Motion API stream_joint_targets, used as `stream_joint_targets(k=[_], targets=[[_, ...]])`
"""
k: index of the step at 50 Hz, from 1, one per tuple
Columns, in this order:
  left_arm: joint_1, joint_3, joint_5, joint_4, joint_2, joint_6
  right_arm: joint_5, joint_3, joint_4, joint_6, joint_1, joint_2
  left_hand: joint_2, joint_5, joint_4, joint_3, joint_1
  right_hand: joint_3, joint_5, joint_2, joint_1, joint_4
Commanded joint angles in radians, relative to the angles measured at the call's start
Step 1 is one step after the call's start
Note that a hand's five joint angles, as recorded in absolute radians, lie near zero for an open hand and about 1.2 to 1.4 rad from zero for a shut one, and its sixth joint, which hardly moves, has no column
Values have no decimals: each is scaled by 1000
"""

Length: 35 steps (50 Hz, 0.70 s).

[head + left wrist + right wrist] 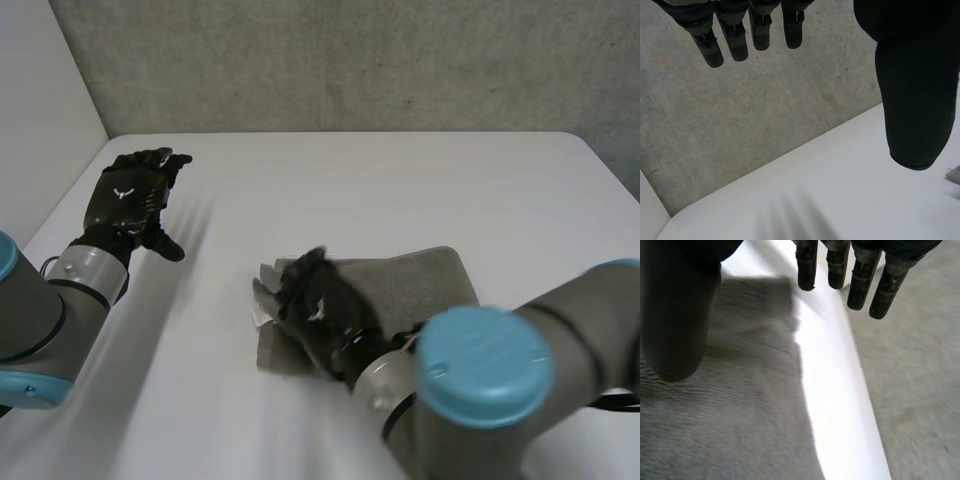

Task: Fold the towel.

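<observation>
We find the grey towel [425,285] mid-desk [400,180], its long axis running left to right. Our right hand [322,312] is over its left end, fingers [860,287] straight, apart, gripping nothing. Our left hand [130,195], likewise open-fingered, is well apart.

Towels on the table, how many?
1. A grey towel lies on the white table, right of centre in the head view, with the right hand over its left end. The right arm covers its near edge, so part is hidden.

No readable words or numbers, white emblem [123,193] (wordless) on left robot hand [135,205] and right robot hand [338,325]
</observation>
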Motion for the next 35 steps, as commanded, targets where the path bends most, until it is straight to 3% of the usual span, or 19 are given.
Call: stream_joint_targets(k=[1, 7, 11, 15, 16, 18, 19, 20, 24, 27, 29, 30, 32, 35], targets=[[1, -1, -2, 1, 1, -1, -51, 130, 35, 284, -229, -206, 8, -33, 8, 8, -6, -68, -60, -65, -60, -86], [-1, -1, -2, 1, 0, -1, -129, 236, 159, 348, -431, -219, 8, -33, 8, 8, -6, -68, -60, -65, -60, -86], [-1, -3, -2, 1, -2, -2, -190, 279, 167, 340, -499, -188, 8, -33, 8, 8, -6, -68, -60, -65, -60, -86], [-2, -3, -3, 1, -2, -4, -198, 284, 158, 293, -539, -87, 8, -33, 8, 8, -6, 328, 336, 331, 336, 310], [-2, -3, -3, 1, -2, -4, -198, 284, 158, 292, -539, -87, 8, -33, 8, 8, -6, 330, 337, 332, 338, 311], [-2, -3, -3, 1, 0, -5, -152, 272, 123, 239, -551, -65, 8, -33, 8, 8, -6, 925, 933, 928, 933, 907], [-2, -4, -5, 1, 4, -7, -152, 272, 123, 239, -551, -65, 8, -33, 8, 8, -6, 929, 936, 931, 937, 910], [-2, -4, -5, 1, 4, -7, -113, 261, 95, 211, -550, -73, 8, -33, 8, 8, -6, 1152, 1159, 1154, 1159, 1133], [-13, -3, -8, -7, 20, -8, -34, 220, 44, 150, -534, -103, 8, -33, 8, 8, -6, 1154, 1161, 1156, 1162, 1135], [-42, 12, -8, -13, 47, -10, -8, 155, 32, 108, -438, -140, 8, -33, 8, 8, -6, 1154, 1161, 1156, 1162, 1135], [-56, 22, -8, -15, 70, -10, -6, 51, 28, 90, -255, -131, 8, -33, 8, 8, -6, 1154, 1161, 1156, 1162, 1135], [-71, 34, -9, -19, 99, -11, -6, 51, 27, 90, -254, -131, 8, -33, 8, 8, -6, 1154, 1161, 1156, 1162, 1135], [-82, 51, -12, -27, 125, -17, -3, -48, 50, 72, -119, -67, 8, -33, 8, 8, -6, 1154, 1161, 1156, 1162, 1135], [-96, 84, -32, -53, 168, -40, -6, -133, 118, -14, -13, 23, 8, -33, 8, 8, -6, 1154, 1161, 1156, 1162, 1135]])
